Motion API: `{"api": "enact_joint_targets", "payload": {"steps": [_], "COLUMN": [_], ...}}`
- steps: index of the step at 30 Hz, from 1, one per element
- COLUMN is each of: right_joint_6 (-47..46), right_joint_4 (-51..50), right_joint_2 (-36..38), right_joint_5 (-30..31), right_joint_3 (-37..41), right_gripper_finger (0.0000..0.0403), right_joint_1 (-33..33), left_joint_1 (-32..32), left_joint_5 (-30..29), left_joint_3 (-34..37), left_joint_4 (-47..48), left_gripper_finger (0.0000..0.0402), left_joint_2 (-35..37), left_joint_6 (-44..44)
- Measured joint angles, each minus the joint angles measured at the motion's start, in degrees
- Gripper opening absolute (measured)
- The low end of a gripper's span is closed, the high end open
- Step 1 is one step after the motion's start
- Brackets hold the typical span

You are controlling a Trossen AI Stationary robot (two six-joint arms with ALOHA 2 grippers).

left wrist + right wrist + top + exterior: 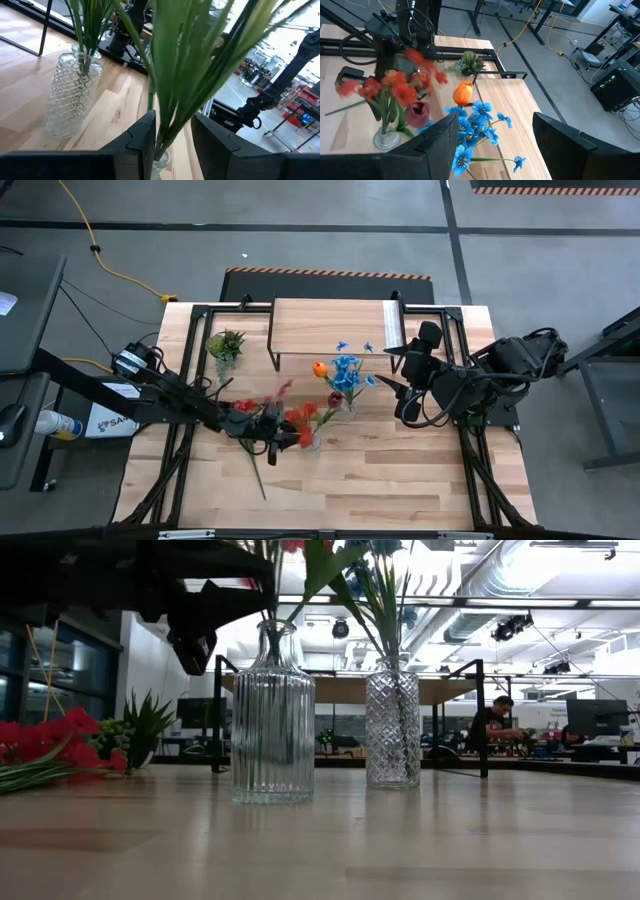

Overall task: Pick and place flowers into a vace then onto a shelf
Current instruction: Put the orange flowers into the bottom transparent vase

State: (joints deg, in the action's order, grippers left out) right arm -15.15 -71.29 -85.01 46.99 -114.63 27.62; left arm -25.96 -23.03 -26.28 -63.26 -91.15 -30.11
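Having lowered the red-bloomed, green-stemmed artificial flowers point(300, 416) into the ribbed clear glass vase point(272, 715), the left gripper point(172, 137) has opened and released their stems, while the right gripper point(495, 137) waits open near the blue bunch point(347, 372).

Even overhead light on the table point(400, 480) — soft shadows only. In the low view, ceiling lights glare at the upper right, leaving the arm at upper left a dark silhouette. The red flowers point(395, 85) smear with motion blur; green stems point(190, 75) sit close — out of focus.
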Motion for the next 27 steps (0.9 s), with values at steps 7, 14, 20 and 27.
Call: {"api": "enact_joint_targets", "payload": {"steps": [7,14,20,27], "right_joint_6": [0.0,0.0,-0.5,-1.5], "right_joint_4": [0.0,0.0,0.0,0.0], "right_joint_2": [0.0,0.0,0.0,0.0], "right_joint_5": [-0.2,-0.6,-2.0,-2.9], "right_joint_3": [0.0,0.0,0.0,0.0], "right_gripper_finger": [0.0245,0.0245,0.0245,0.0245], "right_joint_1": [0.0,0.0,0.0,0.0], "left_joint_1": [0.0,0.0,0.0,0.0], "left_joint_5": [0.0,1.7,1.8,1.8], "left_joint_3": [0.0,0.0,0.1,0.1], "left_joint_4": [0.0,0.9,4.5,6.3], "left_gripper_finger": [0.0158,0.0152,0.0152,0.0152], "left_joint_2": [0.0,0.0,0.0,0.0], "left_joint_6": [0.2,-0.3,-2.0,-3.3]}}
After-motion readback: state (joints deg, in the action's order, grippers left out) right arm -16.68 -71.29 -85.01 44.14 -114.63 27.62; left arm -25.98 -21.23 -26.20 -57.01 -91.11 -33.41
